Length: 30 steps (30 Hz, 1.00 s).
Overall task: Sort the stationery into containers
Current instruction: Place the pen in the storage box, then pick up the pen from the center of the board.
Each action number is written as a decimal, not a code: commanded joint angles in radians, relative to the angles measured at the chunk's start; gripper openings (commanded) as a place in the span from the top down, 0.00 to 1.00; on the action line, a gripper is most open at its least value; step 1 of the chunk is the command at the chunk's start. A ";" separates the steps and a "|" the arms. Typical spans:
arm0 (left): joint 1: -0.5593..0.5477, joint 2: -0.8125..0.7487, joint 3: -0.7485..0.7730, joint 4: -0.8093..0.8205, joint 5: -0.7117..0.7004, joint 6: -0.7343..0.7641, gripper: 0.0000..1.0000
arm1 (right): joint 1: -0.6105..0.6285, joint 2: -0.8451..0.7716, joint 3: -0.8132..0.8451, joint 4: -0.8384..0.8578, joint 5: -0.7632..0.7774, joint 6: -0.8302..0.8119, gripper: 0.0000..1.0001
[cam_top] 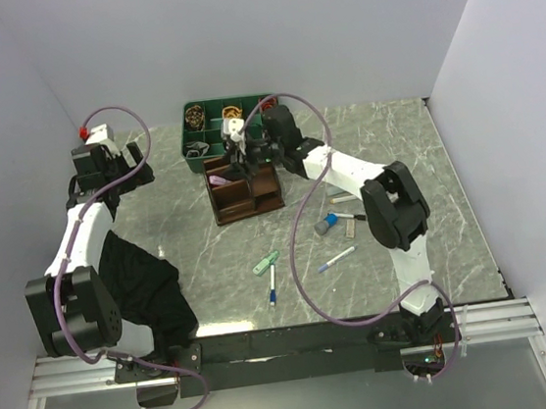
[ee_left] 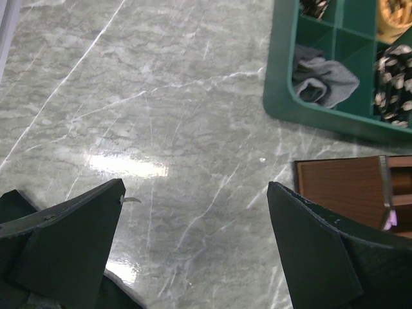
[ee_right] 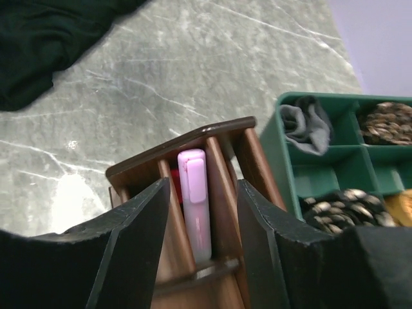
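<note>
Right gripper fingers half open, gripping nothing — lilac bar stands upright between them in a slot of the brown organiser. My left gripper gapes empty over the table — pens lie loose by my right arm.

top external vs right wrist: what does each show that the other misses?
Top external only: loose mint-green clip, white pen and grey-blue cylinder on the table, plus the left arm. Right wrist only: open right gripper astride the pink marker. Both: pink marker in a narrow slot, brown organiser, green tray, black cloth.
</note>
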 commanded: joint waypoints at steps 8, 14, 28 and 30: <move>0.008 -0.173 -0.049 0.106 0.061 -0.050 0.00 | -0.115 -0.370 -0.055 -0.786 0.192 -0.634 0.46; 0.010 -0.193 -0.049 0.100 0.070 -0.055 0.00 | -0.225 -0.276 -0.039 -1.123 0.385 -0.764 0.50; -0.530 0.185 0.556 -0.358 0.360 0.525 0.02 | -0.598 -0.269 -0.043 -0.685 0.198 0.399 0.49; -0.602 0.393 0.807 -0.472 0.440 0.558 0.09 | -0.624 -0.316 -0.068 -0.652 0.244 0.430 0.48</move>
